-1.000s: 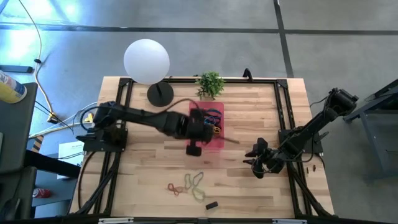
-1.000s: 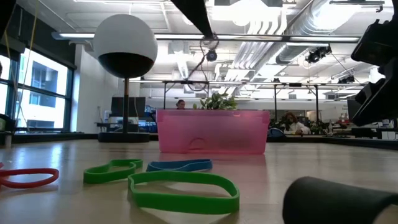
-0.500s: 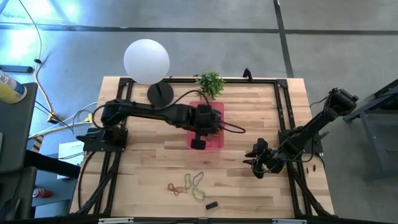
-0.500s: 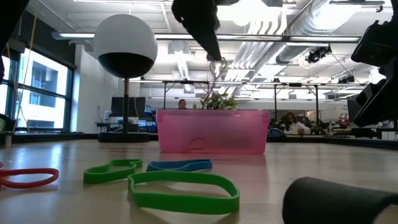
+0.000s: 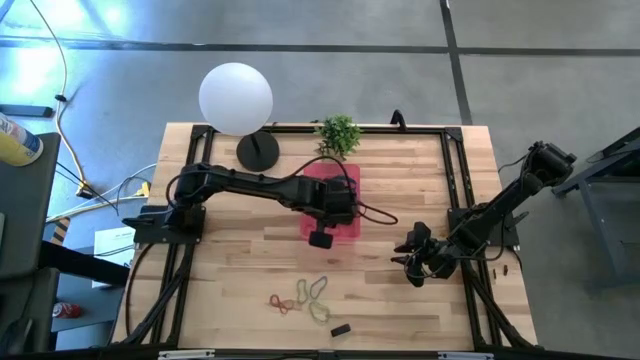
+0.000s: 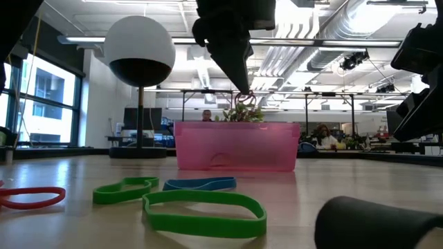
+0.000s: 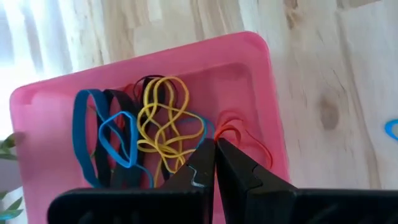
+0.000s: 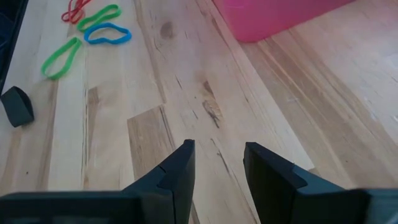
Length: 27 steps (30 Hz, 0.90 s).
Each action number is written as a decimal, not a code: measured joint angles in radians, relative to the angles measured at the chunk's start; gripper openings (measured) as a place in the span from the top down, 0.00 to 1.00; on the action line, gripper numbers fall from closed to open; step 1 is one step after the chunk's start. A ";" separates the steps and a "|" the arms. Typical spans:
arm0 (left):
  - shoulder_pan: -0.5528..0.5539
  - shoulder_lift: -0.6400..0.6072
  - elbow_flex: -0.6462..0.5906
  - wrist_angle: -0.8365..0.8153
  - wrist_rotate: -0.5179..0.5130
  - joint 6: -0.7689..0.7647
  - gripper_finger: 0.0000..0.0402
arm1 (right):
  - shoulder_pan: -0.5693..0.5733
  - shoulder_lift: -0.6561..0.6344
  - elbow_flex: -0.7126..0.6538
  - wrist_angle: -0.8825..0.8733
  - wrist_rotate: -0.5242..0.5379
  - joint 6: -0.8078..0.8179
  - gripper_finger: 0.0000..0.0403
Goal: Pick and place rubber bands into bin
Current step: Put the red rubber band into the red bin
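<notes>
Wooden tabletop carries the bin (image 5: 346, 228), over which the left gripper (image 7: 215, 151) hangs, pinched tight on an orange rubber band (image 7: 239, 134) for dropping. More rubber bands (image 5: 304, 295) lie nearby; the right gripper (image 8: 214, 157) waits parted.

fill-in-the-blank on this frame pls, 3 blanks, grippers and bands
1. The left gripper hangs over the pink ____.
2. Its fingers pinch an ____ rubber band.
3. The right gripper is ____, above bare wood.

Missing words: bin; orange; open
</notes>
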State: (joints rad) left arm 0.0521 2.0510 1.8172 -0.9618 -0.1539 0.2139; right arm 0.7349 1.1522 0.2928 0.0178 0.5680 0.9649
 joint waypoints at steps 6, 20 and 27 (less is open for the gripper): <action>0.001 0.000 0.000 -0.022 0.000 -0.032 0.99 | 0.000 0.000 0.000 0.000 0.001 -0.003 0.68; -0.008 0.000 0.000 -0.031 0.056 -0.041 0.71 | 0.000 0.000 0.000 0.000 0.000 0.003 0.68; -0.092 -0.012 0.030 -0.082 0.103 -0.084 0.69 | 0.000 0.000 0.000 0.000 -0.021 0.014 0.68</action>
State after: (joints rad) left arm -0.0395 2.0390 1.8470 -1.0434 -0.0513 0.1295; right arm 0.7349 1.1522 0.2928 0.0182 0.5468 0.9793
